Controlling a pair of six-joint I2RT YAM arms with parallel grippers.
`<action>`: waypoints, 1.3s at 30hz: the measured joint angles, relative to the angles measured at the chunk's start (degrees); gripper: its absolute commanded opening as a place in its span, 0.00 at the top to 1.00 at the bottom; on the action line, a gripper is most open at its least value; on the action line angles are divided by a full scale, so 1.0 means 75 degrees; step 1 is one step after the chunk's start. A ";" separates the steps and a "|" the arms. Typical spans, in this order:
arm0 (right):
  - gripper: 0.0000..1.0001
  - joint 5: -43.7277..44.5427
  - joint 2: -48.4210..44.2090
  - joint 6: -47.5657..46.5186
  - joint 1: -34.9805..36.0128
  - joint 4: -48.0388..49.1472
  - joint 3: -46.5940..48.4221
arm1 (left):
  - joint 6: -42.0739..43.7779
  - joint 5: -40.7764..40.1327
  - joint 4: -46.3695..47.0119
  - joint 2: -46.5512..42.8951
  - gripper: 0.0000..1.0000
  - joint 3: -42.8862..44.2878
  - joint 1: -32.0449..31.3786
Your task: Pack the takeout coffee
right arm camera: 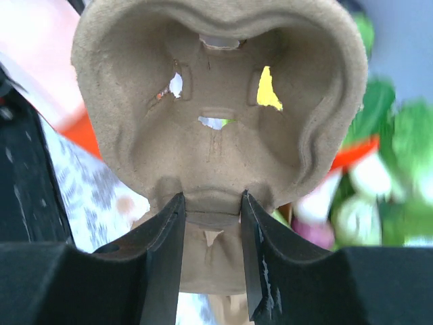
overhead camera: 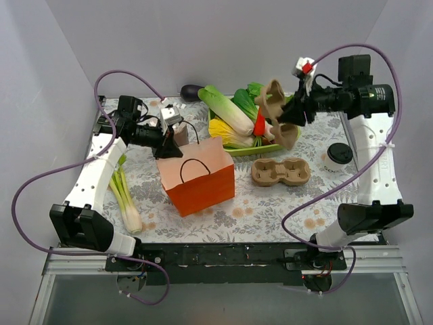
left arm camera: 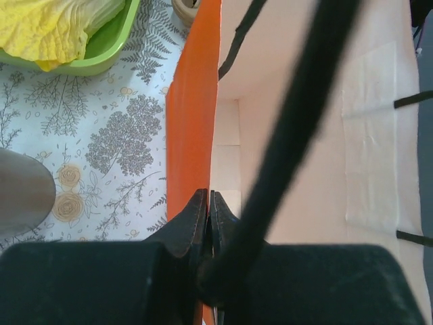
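The takeout coffee point(overhead camera: 337, 158), a cream-white cup with a black lid, stands on the table at the right. My right gripper point(overhead camera: 289, 114) is shut on the middle of a brown pulp tray point(overhead camera: 277, 112) and holds it tilted in the air above the green tray; in the right wrist view the pulp tray point(right arm camera: 220, 101) fills the frame between my fingers point(right arm camera: 166, 237). A second pulp tray point(overhead camera: 280, 171) lies flat on the table. My left gripper point(overhead camera: 169, 147) is shut on the top edge of the orange paper bag point(overhead camera: 198, 177), whose open inside shows in the left wrist view point(left arm camera: 284, 156).
A green tray point(overhead camera: 252, 149) of toy vegetables sits at the back centre. A leek point(overhead camera: 126, 196) lies by the left arm. A dark object point(overhead camera: 191, 91) and a small white block point(overhead camera: 170, 113) sit at the back. White walls enclose the table.
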 measured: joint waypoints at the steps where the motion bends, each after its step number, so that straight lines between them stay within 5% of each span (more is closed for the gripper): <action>1: 0.99 -0.0251 0.0181 0.0391 0.0189 0.0224 0.0411 | -0.0050 0.0035 0.0017 0.0044 1.00 0.0067 -0.0020; 10: 0.99 -0.1801 0.0612 0.2873 0.2605 0.2454 0.1612 | -0.0562 0.0204 0.0291 0.0259 1.00 0.0163 -0.0481; 18: 0.99 -0.2608 0.0606 0.3771 0.3089 0.3719 0.0927 | -0.1017 0.0338 0.0533 0.0560 0.97 0.0187 -0.1212; 21: 0.99 -0.2617 0.0574 0.3634 0.3194 0.3666 0.0431 | -0.1154 0.0353 0.0627 0.0574 0.89 0.0187 -0.1221; 27: 0.99 -0.2468 0.0388 0.3101 0.3520 0.3485 -0.0612 | -0.1498 0.0417 0.0959 0.0554 0.46 0.0187 -0.1218; 39: 0.99 -0.2264 0.0408 0.2433 0.3937 0.3427 -0.0720 | -0.3824 -0.0729 0.2760 -0.0367 0.29 0.0586 -0.1137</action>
